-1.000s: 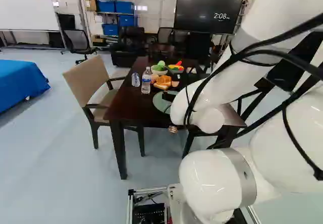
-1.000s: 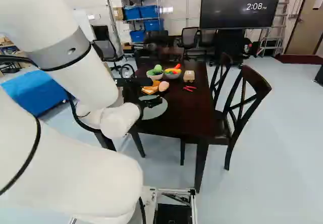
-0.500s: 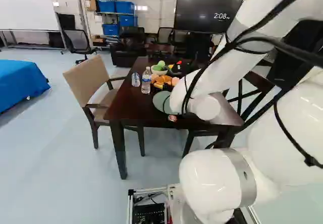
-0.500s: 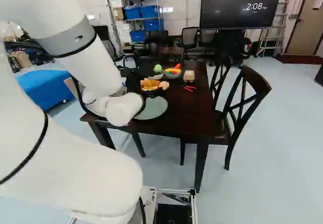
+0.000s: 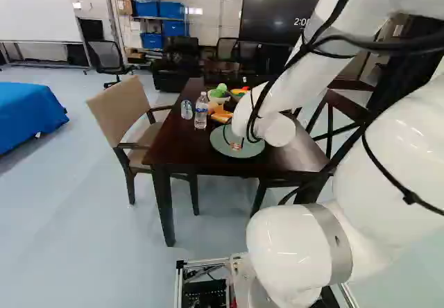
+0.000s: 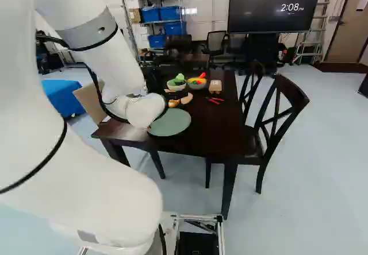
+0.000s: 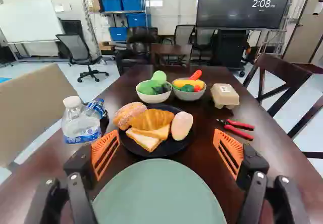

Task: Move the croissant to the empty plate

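Pincer (image 7: pixel 166 137) fingers are spread wide, facing the croissant (image 7: pixel 153 118) on the black plate (image 7: pixel 174 147). Toast (image 7: pixel 144 140) and a bun (image 7: pixel 181 126) crowd close, so a clumsy grab could squash them or drag them along.

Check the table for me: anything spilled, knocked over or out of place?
Nothing looks spilled or knocked over. Only the red-handled pliers seem odd, lying near the beige carton on what looks like a dining table.
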{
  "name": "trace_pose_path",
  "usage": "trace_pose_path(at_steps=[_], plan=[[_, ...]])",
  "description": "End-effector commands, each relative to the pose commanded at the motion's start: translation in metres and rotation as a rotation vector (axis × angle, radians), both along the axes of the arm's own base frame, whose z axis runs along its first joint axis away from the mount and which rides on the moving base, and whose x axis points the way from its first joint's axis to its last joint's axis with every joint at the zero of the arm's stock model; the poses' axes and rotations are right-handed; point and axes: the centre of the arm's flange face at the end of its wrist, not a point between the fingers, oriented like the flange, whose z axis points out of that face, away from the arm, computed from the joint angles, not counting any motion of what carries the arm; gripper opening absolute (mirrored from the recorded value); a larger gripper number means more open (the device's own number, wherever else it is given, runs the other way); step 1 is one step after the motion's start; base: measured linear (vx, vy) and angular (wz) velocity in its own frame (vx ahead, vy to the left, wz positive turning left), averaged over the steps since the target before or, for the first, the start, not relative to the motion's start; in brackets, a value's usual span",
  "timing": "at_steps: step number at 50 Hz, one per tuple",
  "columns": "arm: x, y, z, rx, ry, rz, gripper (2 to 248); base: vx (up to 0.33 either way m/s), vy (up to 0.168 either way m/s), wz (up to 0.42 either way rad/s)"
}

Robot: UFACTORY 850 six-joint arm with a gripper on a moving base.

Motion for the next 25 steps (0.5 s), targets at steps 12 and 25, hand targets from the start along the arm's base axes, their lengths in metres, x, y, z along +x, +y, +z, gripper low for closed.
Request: trace_pose_path(at_steps=[12,25], plan=[[0.023,0.0,0.009,0.001,0.024,0.001,247,0.0,0.0,0.0],[0.046,0.0,0.015,0.002,0.085,0.002,247,0.0,0.0,0.0]])
